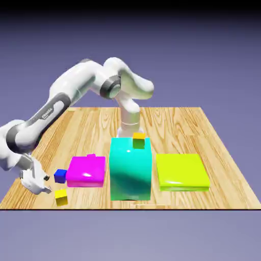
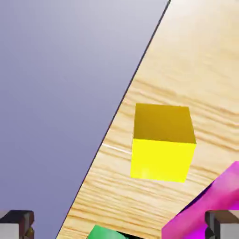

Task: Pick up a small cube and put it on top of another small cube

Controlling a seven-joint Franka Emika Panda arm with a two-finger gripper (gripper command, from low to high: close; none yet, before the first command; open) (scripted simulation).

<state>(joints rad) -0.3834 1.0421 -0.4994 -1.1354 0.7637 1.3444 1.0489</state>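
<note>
The white arm's claw (image 1: 48, 184) is spread wide, with nothing between its tips. In the exterior view it hangs, tilted, near the left end of the tabletop's near edge (image 1: 224, 201). The yellow cube (image 1: 61, 197) sits on the tabletop close to that edge, toward the near left corner, just beside the claw. In the hand view the cube lies ahead of the two tips, apart from both, showing a bright face and a darker one.

The dark-blue cube (image 1: 60, 176) is behind the yellow one, beside the magenta block (image 1: 86, 172). An orange-topped small cube (image 1: 139, 140) shows at the top of the tall teal block (image 1: 130, 171).

In the hand view, the magenta block is cut off at the right, and a green shape (image 2: 105, 232) is cut off at the bottom, too partial to name. Both tips are cropped by the bottom edge. A small magenta bit behind the magenta block is mostly hidden.
</note>
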